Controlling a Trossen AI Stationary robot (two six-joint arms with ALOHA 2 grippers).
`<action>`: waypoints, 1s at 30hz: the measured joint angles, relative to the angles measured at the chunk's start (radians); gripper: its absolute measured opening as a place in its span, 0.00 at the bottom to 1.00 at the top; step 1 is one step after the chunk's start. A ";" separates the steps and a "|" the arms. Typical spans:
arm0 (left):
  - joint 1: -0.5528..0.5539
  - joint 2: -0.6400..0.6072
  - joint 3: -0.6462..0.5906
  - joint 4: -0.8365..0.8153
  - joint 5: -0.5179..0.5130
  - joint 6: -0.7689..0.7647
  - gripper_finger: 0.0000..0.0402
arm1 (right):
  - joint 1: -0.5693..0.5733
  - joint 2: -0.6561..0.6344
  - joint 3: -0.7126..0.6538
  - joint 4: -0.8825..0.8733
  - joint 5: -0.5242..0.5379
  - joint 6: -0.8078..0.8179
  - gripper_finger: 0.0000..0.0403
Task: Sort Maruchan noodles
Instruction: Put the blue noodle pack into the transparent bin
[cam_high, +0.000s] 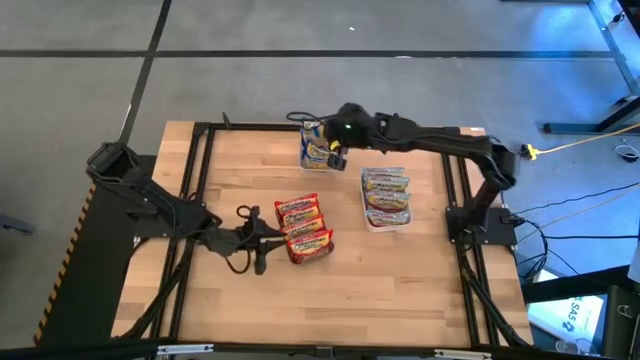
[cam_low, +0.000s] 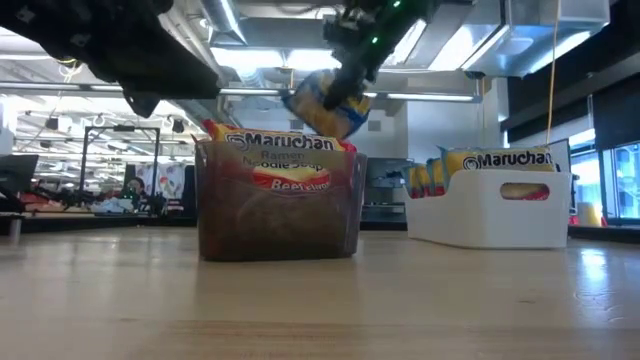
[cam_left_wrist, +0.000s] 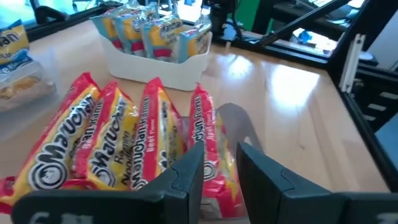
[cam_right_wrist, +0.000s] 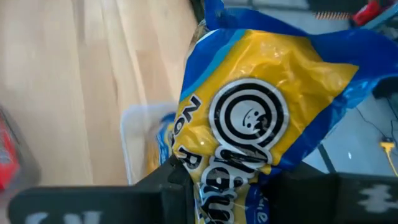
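Red Maruchan packets (cam_high: 303, 228) stand on edge in a clear container (cam_low: 280, 215) at mid table. My left gripper (cam_high: 262, 240) is open and level beside them toward the table's left, its fingers (cam_left_wrist: 186, 177) just short of the end packet (cam_left_wrist: 208, 143). My right gripper (cam_high: 337, 155) is at the far side, shut on a blue-and-yellow packet (cam_right_wrist: 255, 112) above a clear container (cam_right_wrist: 134, 146) that holds another blue packet (cam_right_wrist: 158, 146). More yellow packets stand in a white bin (cam_high: 387, 200). My right gripper (cam_right_wrist: 239, 180) pinches the blue-and-yellow packet between its two fingers, at the end nearest the wrist (cam_right_wrist: 230, 165). In the low view the fingers come from above, slanting down. The packet (cam_low: 325, 105) is lifted clear and hangs tilted below them.
The white bin (cam_low: 495, 210) sits toward the table's right of the red packets' container. Black frame rails (cam_high: 200, 180) run along the table's left and right sides. Bare wood (cam_high: 400, 280) lies along the near side.
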 joint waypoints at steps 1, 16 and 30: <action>0.006 0.000 0.000 -0.006 0.000 0.001 0.22 | -0.002 0.025 0.026 -0.033 -0.001 -0.007 0.24; 0.027 0.001 0.000 -0.045 0.008 -0.002 0.22 | 0.001 0.209 0.114 -0.168 -0.046 -0.105 0.24; 0.027 0.001 0.000 -0.051 0.008 -0.004 0.22 | 0.001 0.293 0.114 -0.228 -0.052 -0.107 0.24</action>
